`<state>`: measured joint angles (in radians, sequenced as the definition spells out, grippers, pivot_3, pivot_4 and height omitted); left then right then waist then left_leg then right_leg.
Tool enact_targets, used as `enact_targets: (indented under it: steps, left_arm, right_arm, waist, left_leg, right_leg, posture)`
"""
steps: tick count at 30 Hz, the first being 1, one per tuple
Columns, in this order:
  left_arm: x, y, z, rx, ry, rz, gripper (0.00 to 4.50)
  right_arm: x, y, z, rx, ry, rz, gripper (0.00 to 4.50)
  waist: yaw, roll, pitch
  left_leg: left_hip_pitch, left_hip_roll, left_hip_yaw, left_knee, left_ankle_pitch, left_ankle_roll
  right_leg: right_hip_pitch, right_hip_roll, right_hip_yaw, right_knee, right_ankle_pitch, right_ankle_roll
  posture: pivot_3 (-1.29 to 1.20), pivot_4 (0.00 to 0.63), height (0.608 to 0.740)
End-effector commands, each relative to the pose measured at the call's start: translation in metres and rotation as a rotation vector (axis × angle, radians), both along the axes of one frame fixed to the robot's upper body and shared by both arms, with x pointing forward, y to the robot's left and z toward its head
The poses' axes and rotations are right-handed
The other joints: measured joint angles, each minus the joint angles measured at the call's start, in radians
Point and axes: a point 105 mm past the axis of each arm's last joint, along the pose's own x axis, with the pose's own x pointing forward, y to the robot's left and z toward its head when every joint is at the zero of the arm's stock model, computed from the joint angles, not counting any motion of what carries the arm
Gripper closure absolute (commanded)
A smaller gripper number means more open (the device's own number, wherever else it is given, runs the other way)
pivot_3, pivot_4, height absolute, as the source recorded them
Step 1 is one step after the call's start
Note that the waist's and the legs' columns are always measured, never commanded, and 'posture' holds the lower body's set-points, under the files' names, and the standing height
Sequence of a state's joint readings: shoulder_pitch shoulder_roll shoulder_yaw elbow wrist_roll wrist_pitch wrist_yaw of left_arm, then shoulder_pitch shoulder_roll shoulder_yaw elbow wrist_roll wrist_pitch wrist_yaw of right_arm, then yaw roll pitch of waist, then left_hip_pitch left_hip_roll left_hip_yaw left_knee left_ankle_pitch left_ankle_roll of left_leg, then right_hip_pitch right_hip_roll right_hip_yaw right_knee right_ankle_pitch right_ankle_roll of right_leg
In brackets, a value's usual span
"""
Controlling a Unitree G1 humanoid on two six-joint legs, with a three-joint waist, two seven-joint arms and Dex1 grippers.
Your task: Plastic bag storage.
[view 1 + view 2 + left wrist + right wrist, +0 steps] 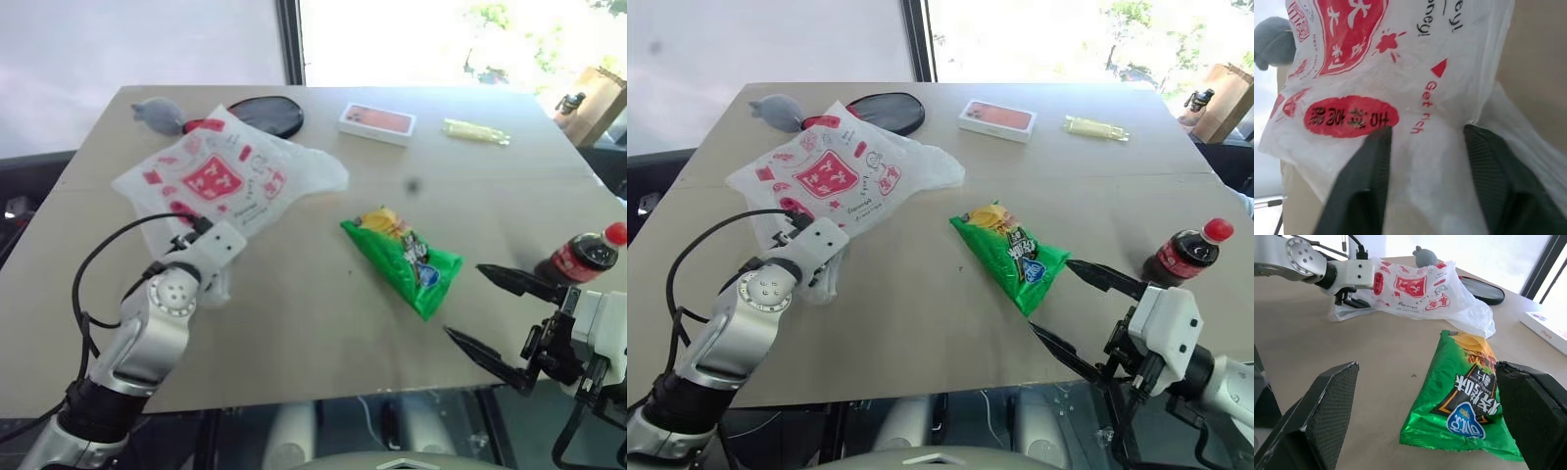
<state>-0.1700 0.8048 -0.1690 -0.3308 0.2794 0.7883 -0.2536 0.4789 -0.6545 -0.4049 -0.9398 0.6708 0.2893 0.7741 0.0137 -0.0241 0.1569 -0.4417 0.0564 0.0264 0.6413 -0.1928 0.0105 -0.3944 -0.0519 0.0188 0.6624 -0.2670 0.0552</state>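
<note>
Two arms are over the bench [294, 323], and little of the storage job looks done. The plastic bag [220, 176] lies spread and crumpled toward the far left corner, its red print facing up, not yet gathered or folded, and no container for it can be made out.

The left gripper [1425, 142] sits at the bag's near edge. Its jaws stand part open with a fold of thin plastic lying between them; whether the pads actually pinch that fold or merely straddle it is hard to say, since the white film blurs the contact. The right gripper [480, 304] hangs off the near right edge with jaws spread wide and nothing in them, pointing toward the green snack packet [404, 257] in the middle of the bench.

What is left, by my reading: a firm hold, bunching the bag up, and putting it away.

Partly hidden or unclear: the left wrist covers the bag's near corner, a grey object [157, 113] and a dark oval item [266, 115] are overlapped by the bag's far edge, and the cola bottle [584, 255] is partly cut off behind the right wrist.
</note>
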Motion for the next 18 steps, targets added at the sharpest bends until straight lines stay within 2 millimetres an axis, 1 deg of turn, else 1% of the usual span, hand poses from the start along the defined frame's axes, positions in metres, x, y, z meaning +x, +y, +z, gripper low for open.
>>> enact_targets:
  steps: [1, 2, 3, 4, 6, 8, 10, 12, 14, 16, 17, 18]
  left_arm:
    - [0.008, 0.007, 0.007, 0.048, -0.065, 0.022, 4.00]
    - [0.009, 0.009, 0.006, 0.050, -0.069, 0.031, 4.34]
    - [0.011, 0.010, 0.007, 0.042, -0.082, 0.036, 4.45]
    - [0.013, 0.009, 0.012, 0.028, -0.108, 0.034, 4.45]
    - [0.018, 0.005, 0.029, -0.095, -0.185, 0.033, 4.45]
    - [0.022, -0.002, 0.053, -0.243, -0.271, -0.005, 4.45]
    - [0.023, 0.001, 0.076, -0.352, -0.336, -0.011, 4.45]
    - [0.024, 0.006, 0.092, -0.398, -0.372, -0.009, 4.45]
    - [0.025, 0.002, 0.109, -0.486, -0.398, -0.041, 4.45]
    - [0.028, -0.002, 0.121, -0.526, -0.404, -0.057, 4.45]
    - [0.029, -0.002, 0.123, -0.516, -0.401, -0.052, 4.45]
    - [0.030, -0.004, 0.118, -0.473, -0.367, -0.064, 4.45]
  right_arm:
    - [-0.002, 0.005, 0.007, -0.003, -0.046, 0.016, 0.00]
    - [-0.002, 0.006, 0.006, -0.001, -0.046, 0.016, 0.00]
    - [-0.001, 0.007, 0.006, 0.000, -0.046, 0.016, 0.00]
    - [0.000, 0.007, 0.006, 0.001, -0.047, 0.015, 0.00]
    - [0.001, 0.009, 0.005, 0.003, -0.048, 0.015, 0.00]
    - [0.002, 0.010, 0.005, 0.006, -0.051, 0.015, 0.00]
    - [0.004, 0.011, 0.005, 0.007, -0.055, 0.016, 0.00]
    - [0.006, 0.011, 0.006, 0.008, -0.060, 0.016, 0.00]
    - [0.008, 0.012, 0.007, 0.013, -0.069, 0.017, 0.00]
    - [0.011, 0.014, 0.008, 0.017, -0.069, 0.019, 0.00]
    - [0.012, 0.015, 0.008, 0.020, -0.068, 0.021, 0.00]
    - [0.013, 0.017, 0.008, 0.022, -0.067, 0.023, 0.00]
  waist:
    - [0.001, 0.000, 0.000]
    - [0.001, 0.000, 0.000]
    - [0.001, 0.000, 0.000]
    - [0.001, 0.000, 0.000]
    - [0.002, 0.000, 0.000]
    - [0.003, -0.001, 0.000]
    - [0.002, -0.001, 0.000]
    - [0.000, -0.001, 0.000]
    - [-0.001, -0.001, 0.000]
    - [-0.001, -0.001, 0.000]
    - [0.000, -0.001, 0.000]
    - [0.000, -0.001, 0.000]
  left_leg:
    - [0.000, 0.000, 0.000, 0.000, 0.000, 0.000]
    - [0.000, 0.000, 0.000, 0.000, 0.000, 0.000]
    - [0.000, 0.000, 0.000, 0.000, 0.000, 0.000]
    - [0.000, 0.000, 0.000, 0.000, 0.000, 0.000]
    - [0.001, 0.000, 0.000, 0.000, 0.000, 0.000]
    - [0.000, 0.000, 0.000, 0.001, 0.000, 0.000]
    - [-0.001, 0.000, -0.001, 0.002, 0.000, 0.000]
    - [-0.001, 0.000, -0.002, 0.002, 0.000, 0.000]
    - [0.000, 0.000, -0.001, 0.002, 0.000, 0.000]
    - [0.000, 0.000, -0.001, 0.002, 0.000, 0.000]
    - [0.000, 0.000, -0.002, 0.002, 0.000, 0.000]
    - [0.000, 0.000, -0.002, 0.002, 0.000, 0.000]
  right_leg:
    - [0.000, 0.000, 0.000, 0.000, 0.000, 0.000]
    - [0.000, 0.000, 0.000, 0.000, 0.000, 0.000]
    - [0.000, 0.000, 0.000, 0.000, 0.000, 0.000]
    - [0.001, 0.000, 0.000, 0.000, 0.000, 0.000]
    - [0.001, 0.000, 0.000, 0.000, 0.000, 0.000]
    - [0.001, 0.000, -0.001, 0.000, 0.000, 0.000]
    - [0.001, 0.000, -0.001, 0.000, 0.000, 0.000]
    - [0.001, 0.000, -0.001, 0.001, 0.001, 0.002]
    - [0.001, 0.001, -0.001, 0.001, 0.002, 0.004]
    - [0.001, 0.001, -0.001, 0.001, 0.002, 0.004]
    - [0.001, 0.001, -0.001, 0.001, 0.002, 0.004]
    - [0.002, 0.002, -0.001, 0.001, 0.002, 0.004]
  posture:
    - [0.00, 0.150, 0.740]
    - [0.00, 0.150, 0.740]
    - [0.00, 0.150, 0.740]
    - [0.00, 0.150, 0.740]
    - [0.00, 0.150, 0.740]
    - [0.00, 0.150, 0.740]
    - [0.00, 0.150, 0.740]
    - [0.00, 0.150, 0.740]
    - [0.00, 0.150, 0.740]
    - [0.00, 0.150, 0.740]
    - [0.00, 0.150, 0.740]
    - [0.00, 0.150, 0.740]
